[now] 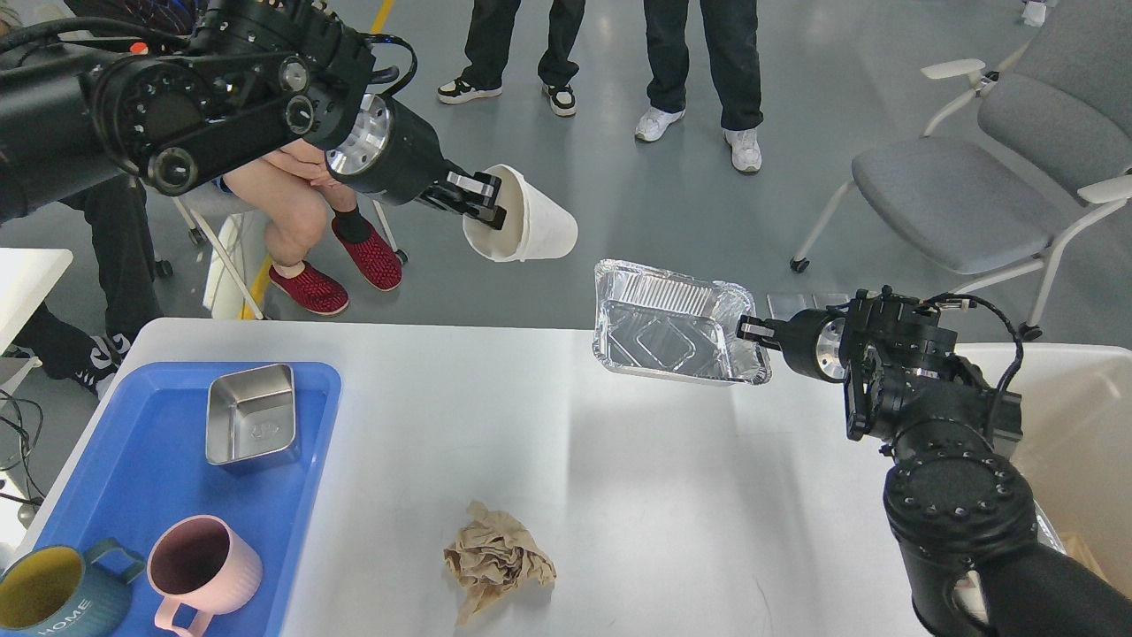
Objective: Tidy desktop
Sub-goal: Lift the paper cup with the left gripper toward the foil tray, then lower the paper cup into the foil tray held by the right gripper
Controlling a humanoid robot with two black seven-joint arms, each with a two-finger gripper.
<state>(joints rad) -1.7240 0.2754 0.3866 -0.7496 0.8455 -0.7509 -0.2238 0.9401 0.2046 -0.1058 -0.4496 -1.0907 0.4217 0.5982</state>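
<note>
Two grippers, head view: left gripper pinches the rim of one white paper cup, tilted, raised past the far edge of the desktop. Right gripper is clamped on one crinkled foil tray. On the smooth white desktop: one crumpled brown paper wad, one blue plastic tray with one steel dish, two smooth mugs.
</note>
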